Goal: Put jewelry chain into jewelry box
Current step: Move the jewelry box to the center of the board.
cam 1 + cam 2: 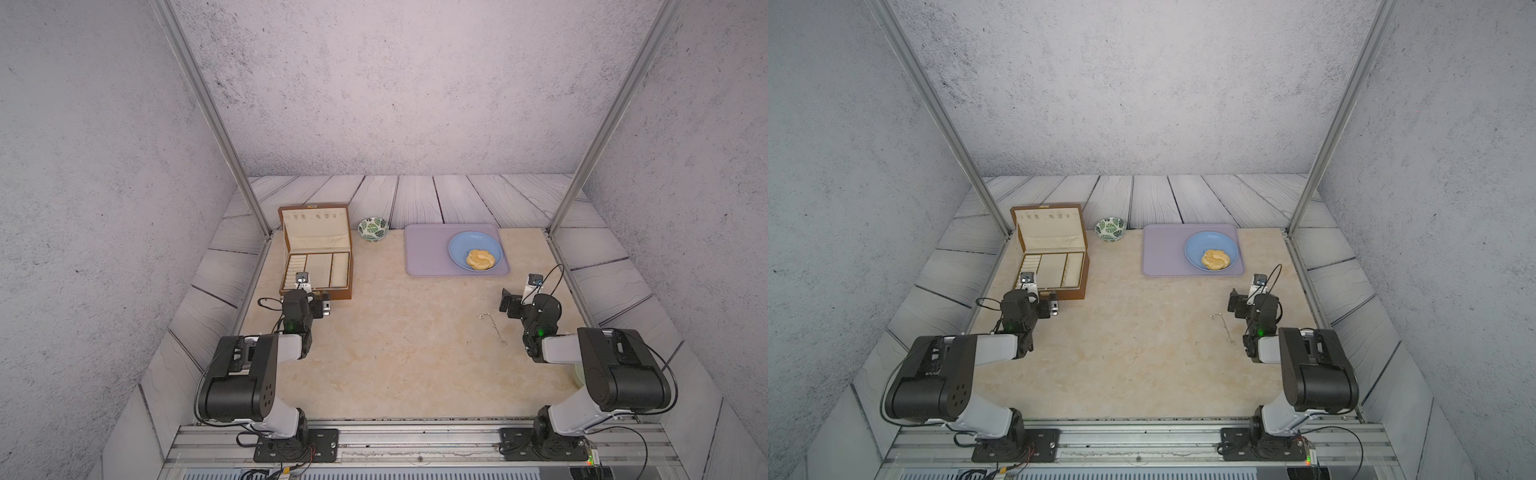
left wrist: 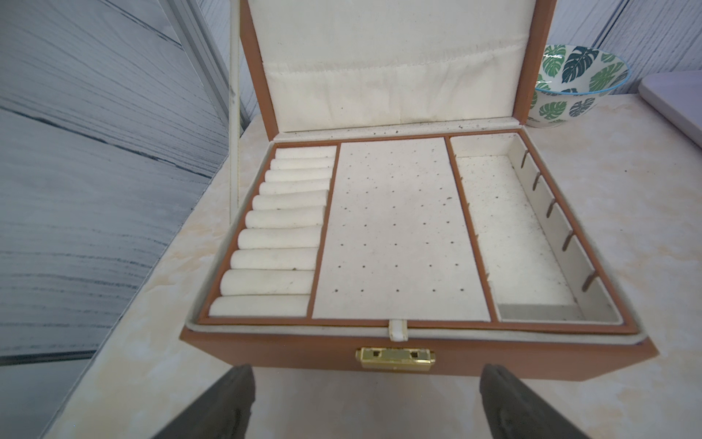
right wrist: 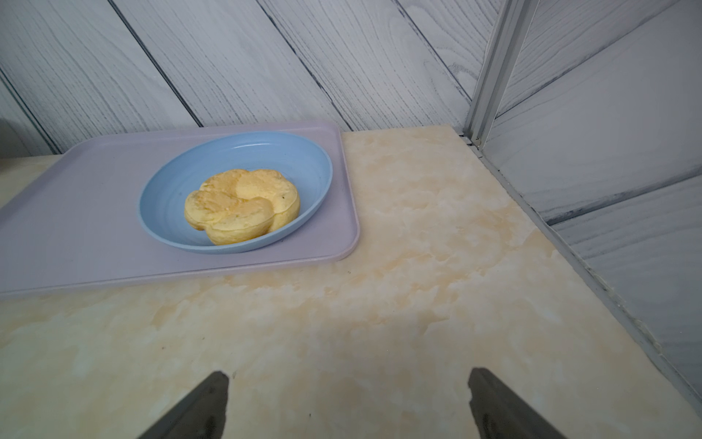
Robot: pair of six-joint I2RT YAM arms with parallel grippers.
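**Silvery chain out on the table, brown box open**

Thin and silvery, stretched in a loose line on the beige marbled table (image 1: 395,353): the jewelry chain (image 1: 492,326), seen in both top views (image 1: 1224,328). Small ring at its far end, toward the tray. Placed on the robot's right side, just beside the right arm and apart from it. Well apart from the jewelry box (image 1: 332,293), with bare table between. Too fine to make out single links.

On the left side of the table, toward the back: the brown wooden box, lid propped up and cream lining showing. Three parts in the base in the left wrist view (image 2: 304,353): a row of padded rolls, a flat middle pad dotted with small holes, a deeper slotted trough. Brass clasp (image 2: 395,358) on the front wall.

Left fingers (image 2: 228,406) spread wide, gripping nothing, just in front of the clasp and not touching the box; likewise in a top view (image 1: 326,305).

Right fingers (image 3: 197,410) also spread wide, gripping nothing, over bare table and pointing toward the lilac tray (image 3: 76,228); in a top view (image 1: 506,298) near the chain's ring end but clear of it.

On the tray, a blue plate (image 1: 461,245) with a golden pastry (image 1: 481,259). Between box and tray, a leaf-patterned bowl (image 1: 373,229).
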